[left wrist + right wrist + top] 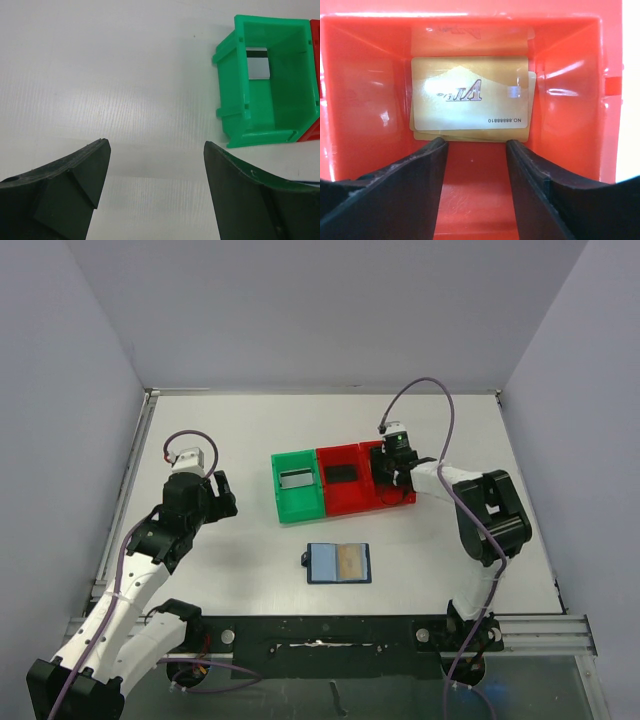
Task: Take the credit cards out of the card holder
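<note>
The dark blue card holder (322, 563) lies open on the table in front of the bins, and a tan credit card (351, 561) shows in its right half. Two or three gold credit cards (470, 100) lie stacked on the floor of the right red bin (570, 100). My right gripper (476, 145) hangs open inside that bin, its tips just short of the cards, with nothing between them. A grey card with a dark stripe (259, 63) lies in the green bin (280, 120). Left of the bins, my left gripper (156, 145) is open over bare table.
Three bins stand in a row: the green bin (298, 485), a middle red bin (345, 502) with a dark card (343, 474) in it, and the right red bin (400, 500) under my right gripper (388, 472). My left gripper (226, 502) is far left.
</note>
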You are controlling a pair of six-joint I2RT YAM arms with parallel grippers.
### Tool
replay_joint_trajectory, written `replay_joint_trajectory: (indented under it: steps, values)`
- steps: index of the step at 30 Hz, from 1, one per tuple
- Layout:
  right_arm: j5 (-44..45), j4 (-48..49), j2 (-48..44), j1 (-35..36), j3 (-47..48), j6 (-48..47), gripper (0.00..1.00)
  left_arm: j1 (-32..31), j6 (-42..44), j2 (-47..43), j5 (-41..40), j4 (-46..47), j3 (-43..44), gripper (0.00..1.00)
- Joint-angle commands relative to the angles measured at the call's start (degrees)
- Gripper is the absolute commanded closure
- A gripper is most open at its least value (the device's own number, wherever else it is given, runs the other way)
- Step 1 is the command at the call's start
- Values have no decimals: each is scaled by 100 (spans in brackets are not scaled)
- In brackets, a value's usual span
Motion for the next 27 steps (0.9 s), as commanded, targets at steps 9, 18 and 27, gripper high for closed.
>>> replay_joint_trajectory:
  steps: [9,18,27]
  values:
    - [-87,-710,-834,37,178,217,36,8,116,5,77,275,32,25]
    - [-39,-1071,-985,28,414,310,41,9,116,12,95,283,22,25]
    - [-233,-1290,-1520,20,378,421,45,6,133,171,421,375,-8,25]
